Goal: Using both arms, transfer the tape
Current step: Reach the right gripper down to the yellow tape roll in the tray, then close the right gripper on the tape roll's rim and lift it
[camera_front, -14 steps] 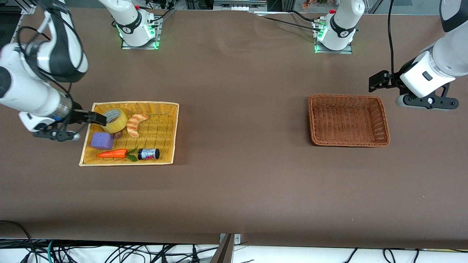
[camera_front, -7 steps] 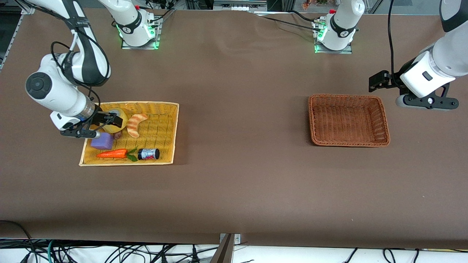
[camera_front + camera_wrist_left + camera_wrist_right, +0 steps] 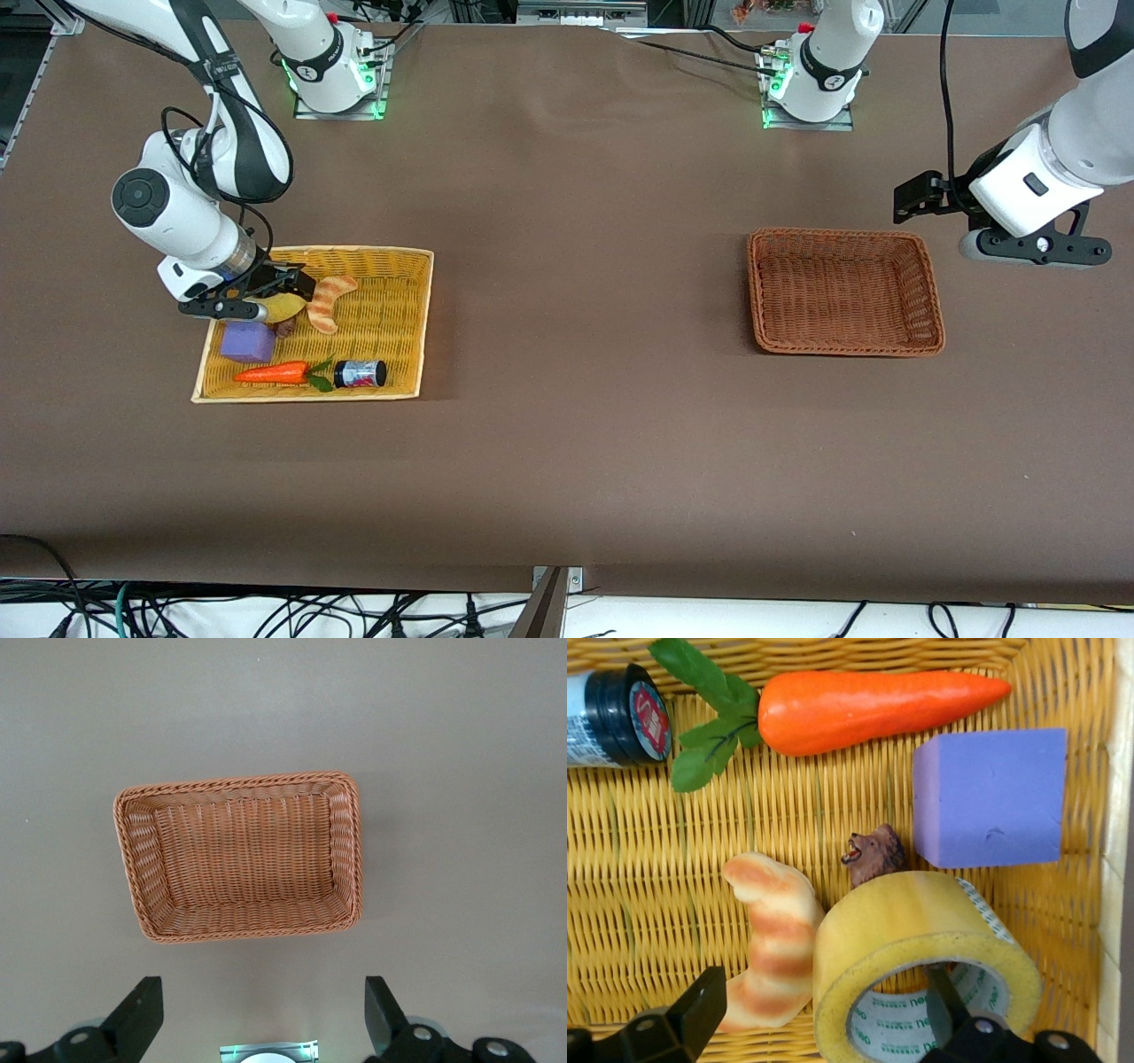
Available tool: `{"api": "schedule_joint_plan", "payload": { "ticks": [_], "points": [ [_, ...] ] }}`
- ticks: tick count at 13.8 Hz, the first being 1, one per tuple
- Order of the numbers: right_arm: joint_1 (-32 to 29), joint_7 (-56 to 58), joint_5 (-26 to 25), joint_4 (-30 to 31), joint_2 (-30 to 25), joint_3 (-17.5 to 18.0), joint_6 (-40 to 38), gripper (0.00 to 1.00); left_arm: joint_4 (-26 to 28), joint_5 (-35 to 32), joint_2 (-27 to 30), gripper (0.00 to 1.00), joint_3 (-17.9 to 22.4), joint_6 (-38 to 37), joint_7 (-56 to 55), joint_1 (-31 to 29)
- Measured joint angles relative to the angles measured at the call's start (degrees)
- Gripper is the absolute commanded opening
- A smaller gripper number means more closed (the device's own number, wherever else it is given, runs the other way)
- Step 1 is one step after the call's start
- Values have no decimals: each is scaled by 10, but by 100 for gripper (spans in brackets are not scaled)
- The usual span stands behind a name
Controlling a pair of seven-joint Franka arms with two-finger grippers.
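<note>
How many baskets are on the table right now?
2. The yellow basket sits toward the right arm's end, holding the tape and other items, with the right gripper over it. The brown basket sits toward the left arm's end, beside the waiting left gripper.

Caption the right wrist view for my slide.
Right gripper open, one finger above the tape core, over the yellow basket.

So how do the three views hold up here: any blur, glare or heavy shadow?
Front view: even light, sharp, soft shadows beside each basket, green glow at both bases. Left wrist view: flat and slightly hazy, no glare, open left claw dark at the edge. Right wrist view: bright and crisp on the tape and carrot; right claw fingers soft, one above the core.
</note>
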State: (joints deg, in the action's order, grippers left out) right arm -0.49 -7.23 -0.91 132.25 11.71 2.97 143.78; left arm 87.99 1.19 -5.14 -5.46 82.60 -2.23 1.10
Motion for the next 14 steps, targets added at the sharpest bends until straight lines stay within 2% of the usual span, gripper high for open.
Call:
{"api": "schedule_joint_plan", "payload": {
  "ticks": [5, 6, 8, 9, 10, 14],
  "points": [
    [0, 0, 0, 32, 0, 0, 41, 99, 0, 0, 0, 100, 0, 0, 0, 0],
    [0, 0, 0, 36, 0, 0, 46, 79, 0, 0, 0, 100, 0, 0, 0, 0],
    [0, 0, 0, 39, 0, 0, 52, 25, 0, 0, 0, 100, 0, 0, 0, 0],
    [0, 0, 0, 39, 0, 0, 54, 5, 0, 0, 0, 100, 0, 0, 0, 0],
    [0, 0, 0, 39, 0, 0, 55, 0, 0, 0, 0, 100, 0, 0, 0, 0],
    [1, 0, 0, 40, 0, 3, 56, 0, 0, 0, 0, 100, 0, 0, 0, 0]
  ]
}}
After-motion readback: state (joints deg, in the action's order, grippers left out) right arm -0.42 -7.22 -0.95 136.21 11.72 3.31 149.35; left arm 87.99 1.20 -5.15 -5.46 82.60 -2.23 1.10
